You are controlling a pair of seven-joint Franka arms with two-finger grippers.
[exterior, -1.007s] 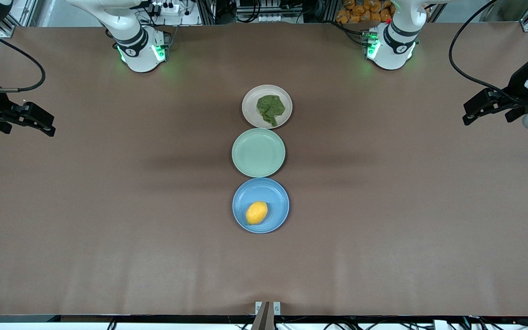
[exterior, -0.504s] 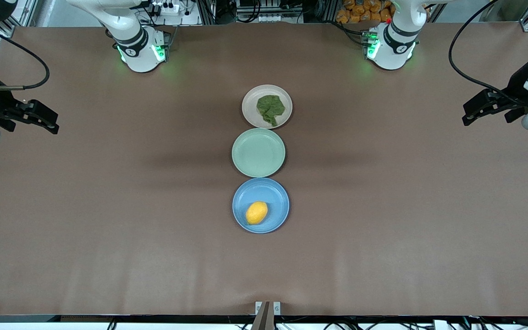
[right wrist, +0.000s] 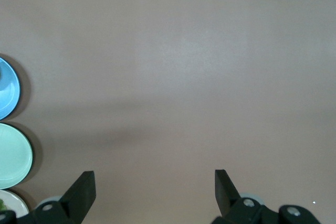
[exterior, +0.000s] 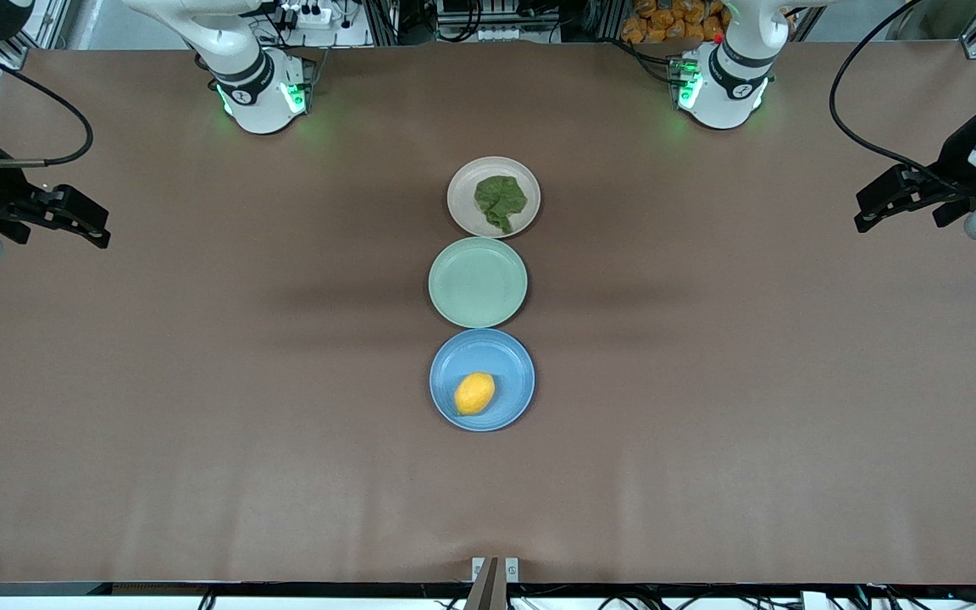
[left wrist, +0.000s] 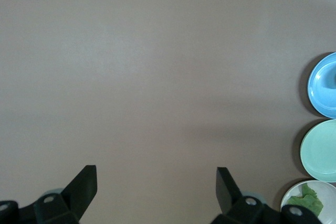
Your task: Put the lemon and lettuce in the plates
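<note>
The lemon [exterior: 474, 394], small, oval and bright yellow, lies in the light blue plate [exterior: 513, 359] (off-centre, toward the rim nearest the front camera). The lettuce [exterior: 500, 200], a crinkled dark green leaf, lies flat in the pale pinkish-beige plate [exterior: 463, 202], the plate farthest from that camera.

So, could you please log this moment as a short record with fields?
lemon: in the light blue plate, nearest the front camera
lettuce: in the beige plate, farthest from it
pale green plate: between them, holds nothing
left gripper: open, over bare table at its own end
right gripper: open, over bare table at its own end
</note>
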